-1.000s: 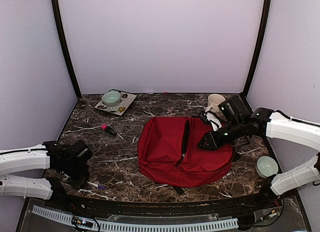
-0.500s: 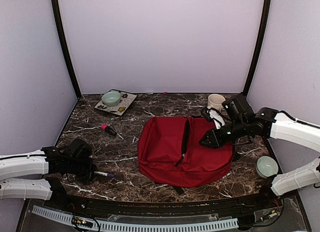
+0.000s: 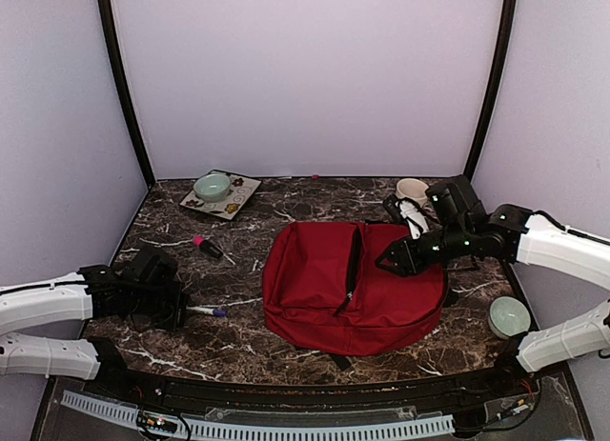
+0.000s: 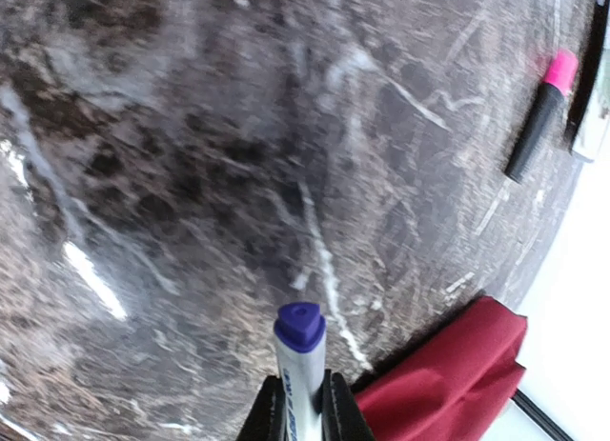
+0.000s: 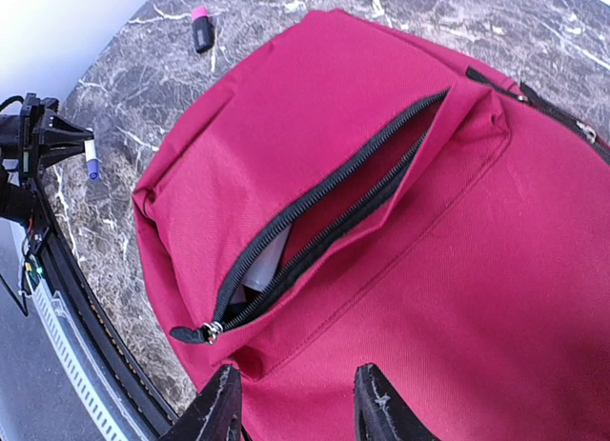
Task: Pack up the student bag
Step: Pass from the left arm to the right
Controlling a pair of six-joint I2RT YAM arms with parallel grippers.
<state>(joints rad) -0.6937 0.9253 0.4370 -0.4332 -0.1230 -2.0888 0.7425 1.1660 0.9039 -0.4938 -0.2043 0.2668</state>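
The student bag [image 3: 324, 289] lies flat in the middle of the table, red, with its front pocket zipper [image 5: 324, 208] open and something white [image 5: 265, 265] inside. My right gripper [image 5: 297, 403] hovers open just above the bag's red fabric [image 5: 477, 270], nothing between its fingers; from above it [image 3: 386, 262] sits over the bag's right half. My left gripper [image 3: 183, 310] is left of the bag, shut on a white marker with a purple cap [image 4: 301, 355] that points toward the bag's corner [image 4: 448, 374].
A black marker with a pink cap [image 3: 207, 247] lies on the marble at the left. A tray [image 3: 238, 201] holding a teal bowl [image 3: 212, 186] stands at the back left. A cream cup [image 3: 412, 189] is at the back right, another teal bowl [image 3: 508, 315] at the right edge.
My left gripper has picked the purple-capped marker up off the table near the front edge and carried it toward the bag. My right gripper's jaws have spread wider over the bag.
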